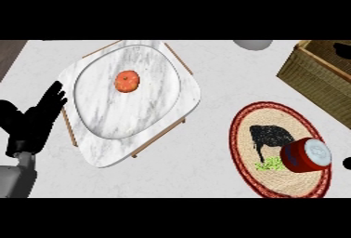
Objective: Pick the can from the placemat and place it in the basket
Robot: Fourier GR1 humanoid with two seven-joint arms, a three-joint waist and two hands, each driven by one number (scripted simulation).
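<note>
A red can (305,156) with a silver top stands on the right part of a round woven placemat (255,122) with a red rim and a black figure on it. The wicker basket (316,73) sits at the upper right, partly cut off by the view's edge. My left hand (33,122) rests open at the far left, fingers up, far from the can. Only two small black bits of my right hand (347,163) show at the right edge, one over the basket and one just beside the can and apart from it.
A marble board (177,109) on a wooden frame fills the left middle. It bears a marble plate (123,111) with an orange fruit (126,81) on it. A grey rounded object (252,44) peeks in at the top edge.
</note>
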